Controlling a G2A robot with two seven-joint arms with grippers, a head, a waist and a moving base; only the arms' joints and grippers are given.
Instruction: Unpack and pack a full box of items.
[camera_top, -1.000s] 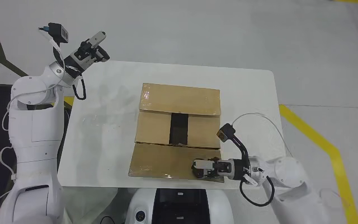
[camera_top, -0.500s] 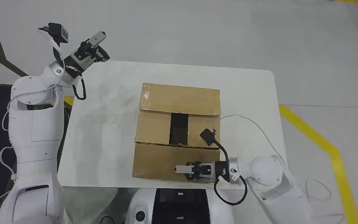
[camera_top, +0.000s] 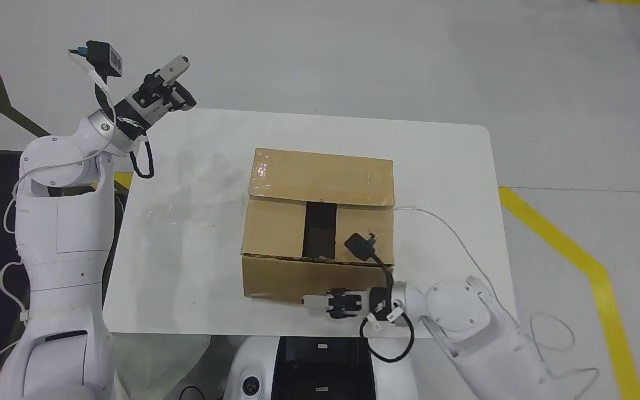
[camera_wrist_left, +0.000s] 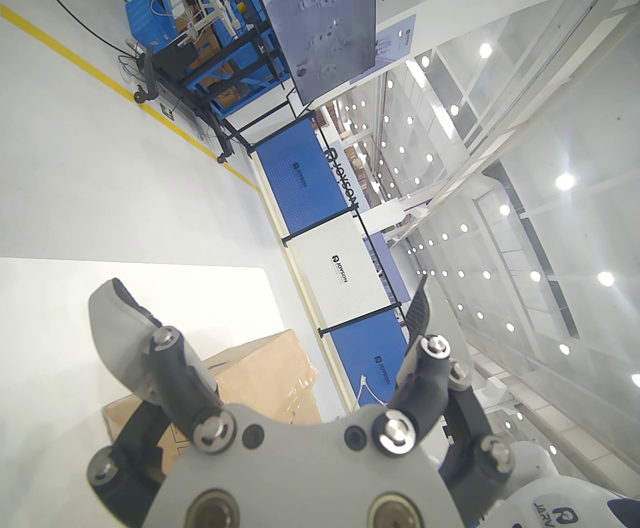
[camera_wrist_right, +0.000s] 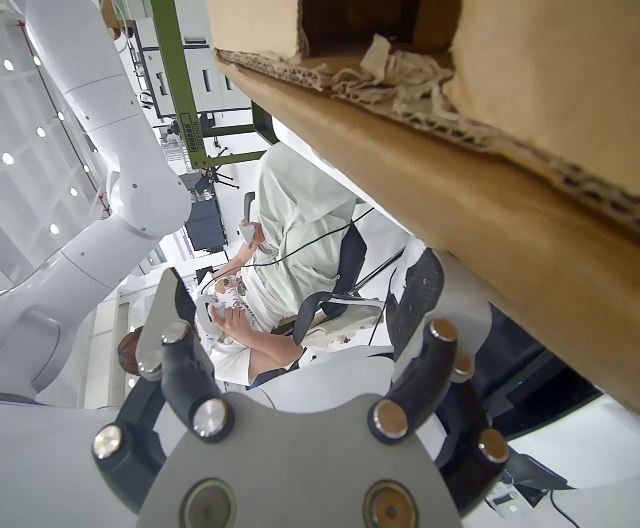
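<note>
Top: box at centre of table, dark gap between its flaps; right gripper at near flap; left gripper past far-left corner | Left wrist: fingers spread, empty | Right wrist: fingers spread, one by flap's outer face | Judged: flap stage only; unpacking and repacking remain.

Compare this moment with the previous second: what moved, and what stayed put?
The right gripper, open, slid toward the robot's left along the near side of the box, moving down outside the near flap, which folded down from sticking outward. Nothing was grasped or released. The rest of the box, the table and the open left gripper stayed put.
</note>
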